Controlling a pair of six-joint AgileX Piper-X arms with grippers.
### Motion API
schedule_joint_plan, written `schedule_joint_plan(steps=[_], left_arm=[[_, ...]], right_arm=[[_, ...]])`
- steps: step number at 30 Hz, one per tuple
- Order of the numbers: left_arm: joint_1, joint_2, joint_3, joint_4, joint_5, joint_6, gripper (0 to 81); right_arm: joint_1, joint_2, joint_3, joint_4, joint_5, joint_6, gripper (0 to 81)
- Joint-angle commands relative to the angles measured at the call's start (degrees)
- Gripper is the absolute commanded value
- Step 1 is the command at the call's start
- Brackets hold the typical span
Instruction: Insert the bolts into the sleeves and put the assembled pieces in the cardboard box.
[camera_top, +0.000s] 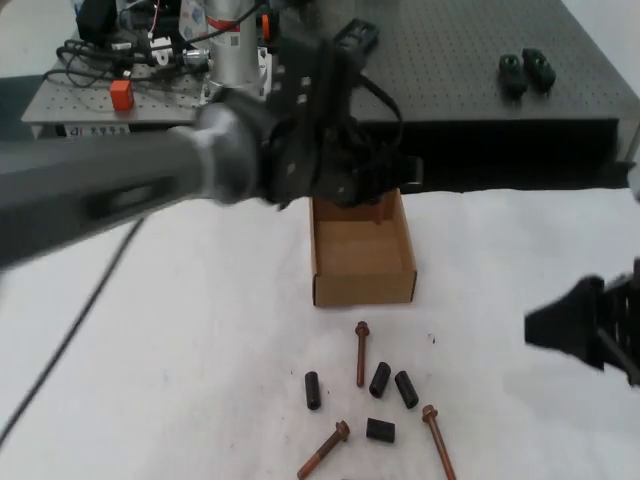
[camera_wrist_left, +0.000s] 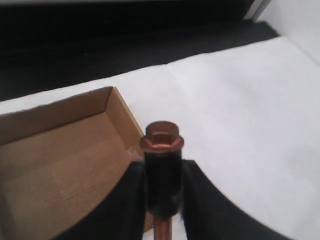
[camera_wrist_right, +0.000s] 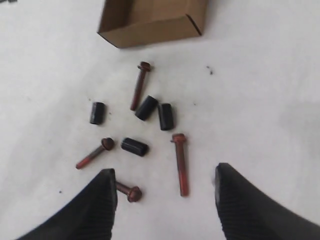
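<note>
Left end effector (camera_wrist_left: 163, 172) clamped on a sleeve (camera_wrist_left: 161, 160) with a bolt (camera_wrist_left: 161, 137) through it, held over the cardboard box (camera_wrist_left: 75, 112) corner, right end effector (camera_wrist_right: 165, 197) fingers apart above loose bolts (camera_wrist_right: 180, 162) and sleeves (camera_wrist_right: 134, 146) that lay on the white desk (camera_wrist_right: 260, 100).

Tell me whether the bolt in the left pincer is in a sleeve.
Inserted. The bolt has its head at one end of the black sleeve and its shank poking out the other; the left pincer clamps the sleeve.
</note>
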Motion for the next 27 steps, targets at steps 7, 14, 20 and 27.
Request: schedule_joint_plan(steps=[7,14,20,27], left_arm=[[1.4,20.0,-26.7,16.7,5.1,-1.5,0.5],[1.4,24.8,-30.9,17.9,9.2,-6.1,13.6],[1.6,24.8,-30.9,18.0,9.2,-6.3,26.9],[2.7,21.9,-31.2,24.8,10.0,-5.0,26.5]], right_arm=[[-0.1,-0.4,-0.2,6.2,6.1,-1.4,43.0],[-0.1,1.8,-0.2,4.7,11.6,-1.4,43.0],[5.1,11.3,-0.3,-2.2,12.1,-1.9,43.0],[15.9,27.3,-4.8,-6.1,18.9,-2.9,42.9]])
